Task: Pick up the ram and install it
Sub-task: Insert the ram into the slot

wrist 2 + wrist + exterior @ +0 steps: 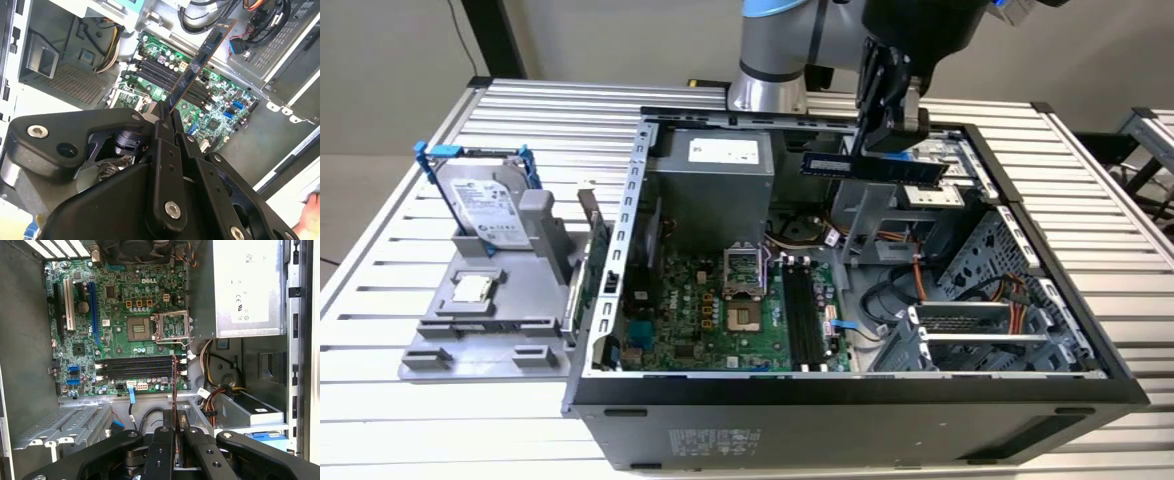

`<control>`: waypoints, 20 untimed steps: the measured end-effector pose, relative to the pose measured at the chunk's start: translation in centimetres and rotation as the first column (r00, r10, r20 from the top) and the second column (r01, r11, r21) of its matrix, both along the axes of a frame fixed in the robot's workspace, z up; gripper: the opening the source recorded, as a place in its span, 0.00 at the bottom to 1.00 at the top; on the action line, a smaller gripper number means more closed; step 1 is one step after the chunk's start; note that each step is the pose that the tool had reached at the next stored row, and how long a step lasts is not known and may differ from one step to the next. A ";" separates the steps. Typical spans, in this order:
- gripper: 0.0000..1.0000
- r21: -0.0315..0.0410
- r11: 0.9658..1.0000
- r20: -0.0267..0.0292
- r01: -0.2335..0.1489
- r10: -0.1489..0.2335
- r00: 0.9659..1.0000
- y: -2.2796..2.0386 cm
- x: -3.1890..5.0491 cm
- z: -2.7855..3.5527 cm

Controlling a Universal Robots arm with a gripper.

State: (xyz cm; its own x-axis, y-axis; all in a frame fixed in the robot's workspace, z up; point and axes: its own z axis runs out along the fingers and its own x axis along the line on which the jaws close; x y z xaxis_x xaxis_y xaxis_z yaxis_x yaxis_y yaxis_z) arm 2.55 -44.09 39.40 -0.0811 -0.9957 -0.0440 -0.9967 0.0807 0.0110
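My gripper [891, 148] is shut on the ram [874, 167], a long thin dark stick with small chips, and holds it level in the air above the back right of the open computer case [854, 385]. In the second wrist view the ram [202, 55] runs out from the gripper [167, 114] over the green motherboard [220, 95]. The first wrist view catches the ram [175, 385] edge-on, rising from the gripper [176, 429]. It crosses one end of the black memory slots [135, 369]. The memory slots [803, 315] lie well below the stick.
A silver hard drive in a blue frame [487, 205] stands on a grey holder [480, 335] at the exterior view's left, with a small square chip [474, 288] in front of it. Inside the case are the grey power supply [714, 180], a processor socket [172, 326], cables [217, 390] and a metal drive cage [987, 320].
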 end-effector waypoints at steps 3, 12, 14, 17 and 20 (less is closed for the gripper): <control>0.00 0.000 1.000 0.000 0.000 0.000 1.000 0.00 0.00 0.00; 0.00 0.000 0.995 0.000 0.101 -0.101 0.995 0.00 0.00 -0.01; 0.00 0.000 0.992 0.000 0.128 -0.128 0.992 0.00 0.00 -0.02; 0.00 0.000 0.985 0.000 0.170 -0.170 0.985 0.00 0.00 -0.02; 0.00 0.000 0.976 0.000 0.216 -0.216 0.976 -0.01 0.00 -0.03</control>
State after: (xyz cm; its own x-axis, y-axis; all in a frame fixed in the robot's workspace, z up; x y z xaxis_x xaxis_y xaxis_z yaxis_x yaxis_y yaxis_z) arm 2.55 -44.09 39.38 -0.2941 -0.9548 -0.0440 -0.9558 0.2939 0.0111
